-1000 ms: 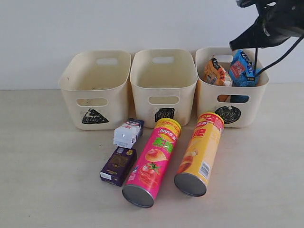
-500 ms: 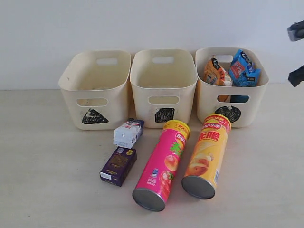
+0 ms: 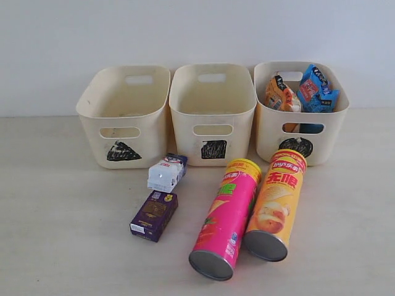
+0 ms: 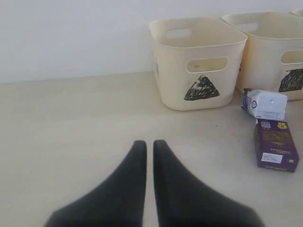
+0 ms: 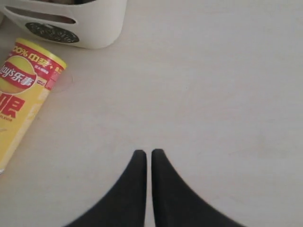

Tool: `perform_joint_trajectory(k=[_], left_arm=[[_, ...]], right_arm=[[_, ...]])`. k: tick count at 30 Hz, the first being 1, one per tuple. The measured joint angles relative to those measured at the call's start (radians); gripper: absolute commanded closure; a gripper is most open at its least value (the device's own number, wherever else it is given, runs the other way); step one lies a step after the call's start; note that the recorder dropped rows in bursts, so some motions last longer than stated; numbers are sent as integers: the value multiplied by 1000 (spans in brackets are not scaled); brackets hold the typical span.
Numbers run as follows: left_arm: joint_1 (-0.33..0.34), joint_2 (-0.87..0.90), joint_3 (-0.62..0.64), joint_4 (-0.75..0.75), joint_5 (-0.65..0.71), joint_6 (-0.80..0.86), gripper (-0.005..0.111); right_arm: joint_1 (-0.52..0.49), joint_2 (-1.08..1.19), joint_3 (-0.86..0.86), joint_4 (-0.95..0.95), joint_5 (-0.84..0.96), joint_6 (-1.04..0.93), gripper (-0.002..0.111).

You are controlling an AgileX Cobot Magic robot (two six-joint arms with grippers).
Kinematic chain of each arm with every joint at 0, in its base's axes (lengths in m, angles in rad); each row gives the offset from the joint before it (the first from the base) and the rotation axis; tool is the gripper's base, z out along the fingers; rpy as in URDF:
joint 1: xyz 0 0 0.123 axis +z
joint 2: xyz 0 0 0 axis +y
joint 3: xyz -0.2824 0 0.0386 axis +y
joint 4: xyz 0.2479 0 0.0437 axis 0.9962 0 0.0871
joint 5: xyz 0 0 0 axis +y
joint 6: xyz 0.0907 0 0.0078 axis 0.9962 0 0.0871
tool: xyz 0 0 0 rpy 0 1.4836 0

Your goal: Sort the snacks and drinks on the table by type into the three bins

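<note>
Both claws are closed and empty. The left gripper hangs over bare table; the right gripper hangs near the yellow-orange tube.

The three bins line the table's far edge. The right-hand one holds the orange bag and blue bag.

The pink tube lies against the yellow-orange tube, toward the near edge. A white box and a purple box lie before the left and middle bins.

The tubes are probably light, stiff, smooth and prone to roll: grip across mid-body.
</note>
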Motion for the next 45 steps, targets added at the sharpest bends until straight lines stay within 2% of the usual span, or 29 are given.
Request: perform_joint_trajectory(k=[10, 26, 36, 45], left_arm=[[0, 0, 0, 0, 0, 0, 103], [0, 0, 0, 0, 0, 0, 103], [0, 0, 0, 0, 0, 0, 103], [0, 0, 0, 0, 0, 0, 103]], right_arm=[[0, -228, 258, 98, -121, -26, 108], [0, -685, 623, 132, -521, -45, 108], [0, -1003, 781, 176, -629, -45, 108], [0, -1166, 814, 235, -628, -45, 108]])
